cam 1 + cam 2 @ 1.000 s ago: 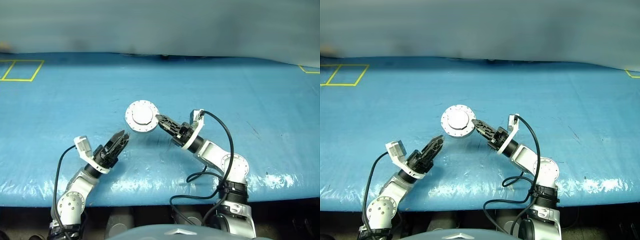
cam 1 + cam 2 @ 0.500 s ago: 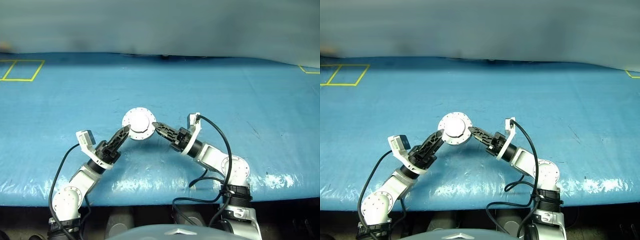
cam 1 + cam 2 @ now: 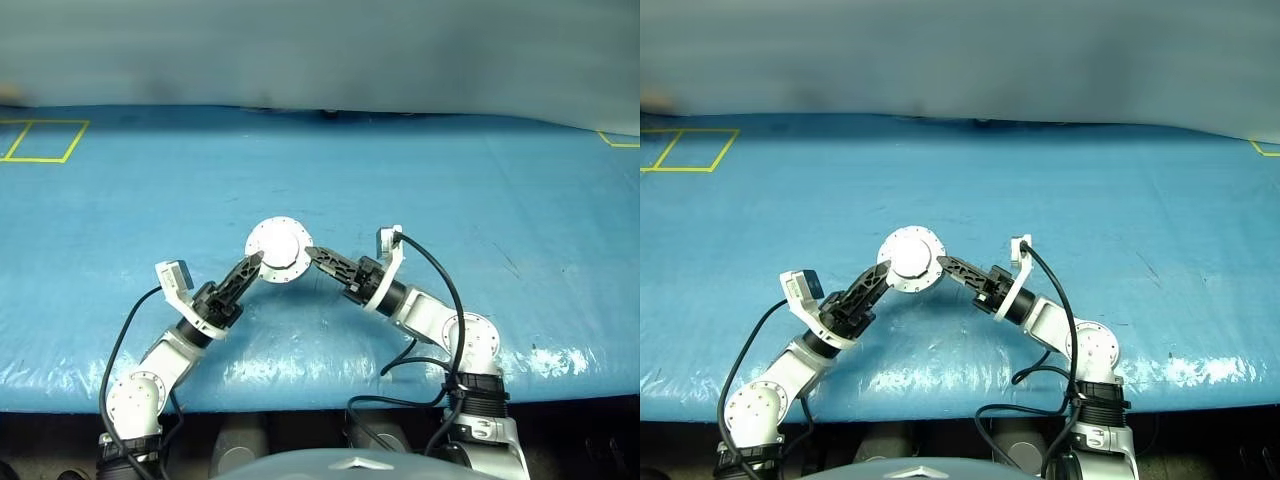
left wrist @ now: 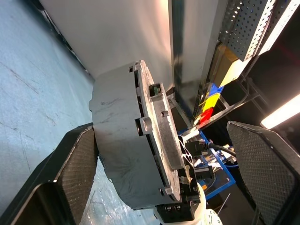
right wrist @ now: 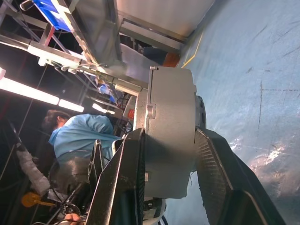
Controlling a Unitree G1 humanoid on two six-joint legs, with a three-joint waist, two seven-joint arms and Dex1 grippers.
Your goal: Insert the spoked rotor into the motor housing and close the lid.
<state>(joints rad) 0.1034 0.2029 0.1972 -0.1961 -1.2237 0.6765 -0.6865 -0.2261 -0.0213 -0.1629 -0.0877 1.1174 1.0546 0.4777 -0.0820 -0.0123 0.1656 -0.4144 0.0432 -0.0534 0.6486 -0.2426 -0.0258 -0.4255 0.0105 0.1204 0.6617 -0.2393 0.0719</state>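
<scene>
Above the blue bench my right hand pinches the closed motor housing, left hand wide open around it, so I'd squeeze evenly.

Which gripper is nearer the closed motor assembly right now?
Right. The right gripper is shut on the motor assembly, holding it above the table. The left gripper brackets it with open fingers, one pad at its face.

One closed motor housing under its lid is counted between two pincers, the left pincer and the right pincer, above one blue worktop; one person is seen behind.
</scene>
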